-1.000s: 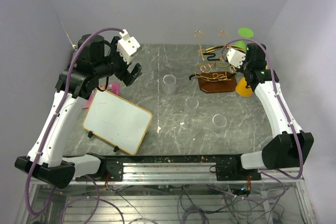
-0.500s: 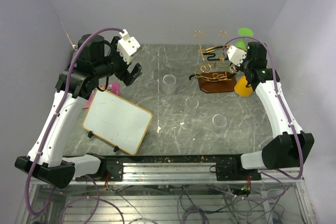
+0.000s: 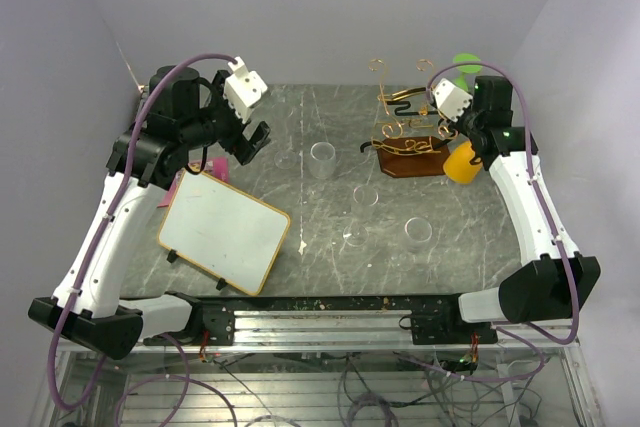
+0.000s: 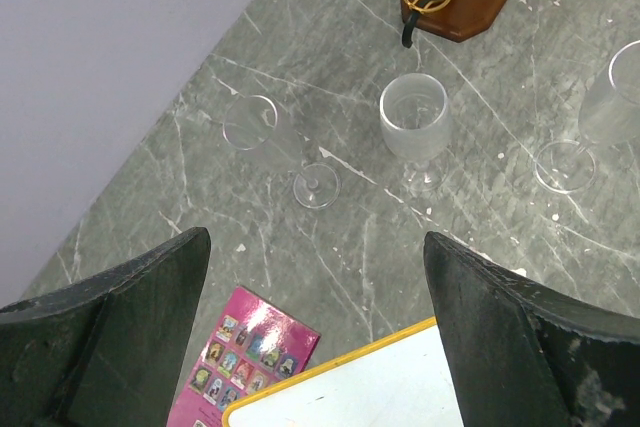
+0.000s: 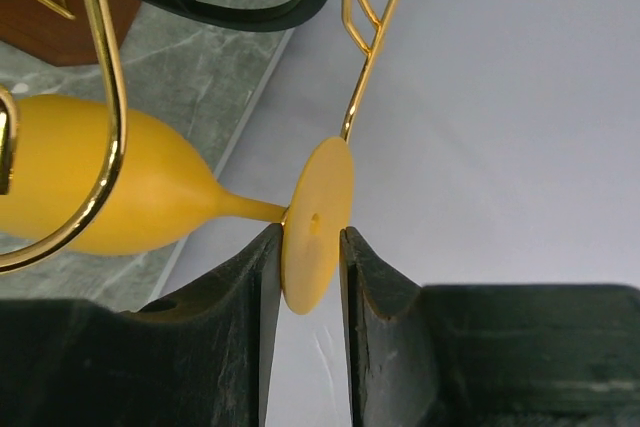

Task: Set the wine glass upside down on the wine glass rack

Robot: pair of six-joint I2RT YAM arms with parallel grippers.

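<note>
Yellow glass (image 5: 150,197) hangs at the right side of the rack (image 3: 408,147), its foot uppermost and its bowl lower, next to the rack's wooden base in the top view. The right tool (image 5: 310,239) is part open around the thin foot disc, one jaw on each side. In the right wrist view a gold hook of the rack crosses in front of the bowl, and another gold wire runs up from just behind the foot. Whether the stem already sits in a slot of the rack I cannot tell.

The glass is opaque and looks like plastic, so it is probably light, stiff and less fragile than real glass, but smooth. A flat grip on the disc is likely to let it swivel or slip if the bowl knocks a wire. The foot is the right place to hold, since it leaves the stem free to slide between the rack's wires.

The left tool (image 4: 315,242) is well left of the rack with its jaws wide apart and nothing between them, above several clear glasses (image 4: 415,122) standing on the surface (image 4: 330,267).
</note>
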